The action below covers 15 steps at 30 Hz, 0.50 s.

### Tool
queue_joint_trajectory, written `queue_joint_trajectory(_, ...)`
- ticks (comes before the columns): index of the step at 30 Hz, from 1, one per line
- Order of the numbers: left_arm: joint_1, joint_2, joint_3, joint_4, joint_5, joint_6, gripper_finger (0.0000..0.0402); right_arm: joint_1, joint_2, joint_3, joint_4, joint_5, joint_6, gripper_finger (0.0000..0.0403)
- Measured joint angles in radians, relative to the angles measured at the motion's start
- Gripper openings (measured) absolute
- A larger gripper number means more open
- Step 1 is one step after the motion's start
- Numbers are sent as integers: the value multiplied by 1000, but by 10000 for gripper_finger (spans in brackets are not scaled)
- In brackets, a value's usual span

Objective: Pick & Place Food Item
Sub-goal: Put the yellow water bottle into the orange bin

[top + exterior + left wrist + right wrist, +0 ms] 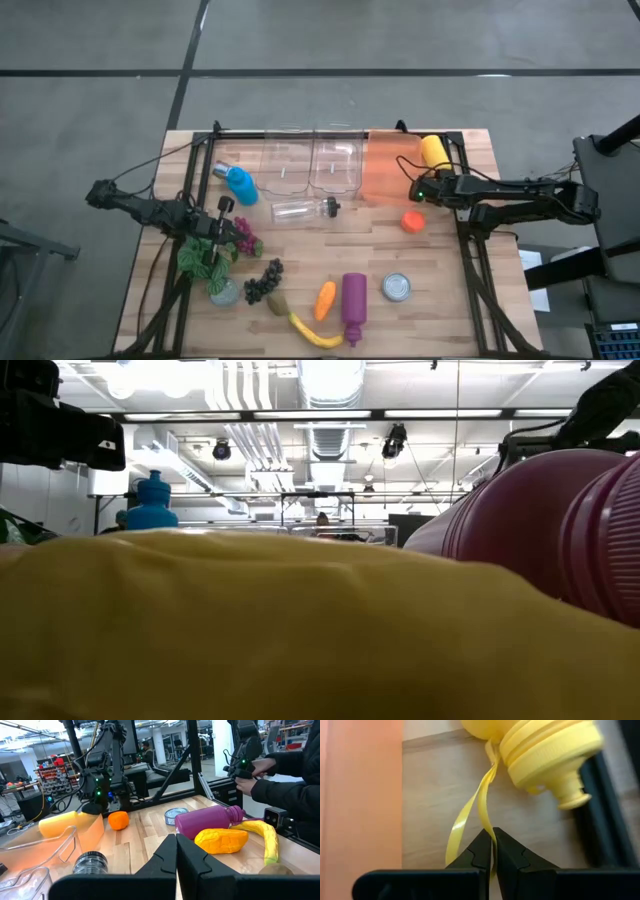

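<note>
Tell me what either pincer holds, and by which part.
Right pincer pinches the yellow bottle by its strap. Left pincer is shut, empty.

Carrot [325, 299] between grapes [263, 281] and bottle [353, 296].

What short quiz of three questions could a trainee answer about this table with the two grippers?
1. True or false: the right gripper is shut beside the yellow bottle.
2. Which item lies nearest the purple bottle? A) blue bottle B) carrot C) orange ball
3. Fill in: the left gripper is ____ over the leafy greens.

Key
1. True. In the right wrist view the gripper's fingers meet at the bottle's yellow strap.
2. B. The carrot lies just beside the purple bottle.
3. shut.
</note>
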Motion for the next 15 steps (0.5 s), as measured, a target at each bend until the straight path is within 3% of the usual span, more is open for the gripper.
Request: queue_joint_trajectory(15, 0, 0, 0, 0, 0, 0, 1, 0, -167, 170, -261, 14, -137, 12)
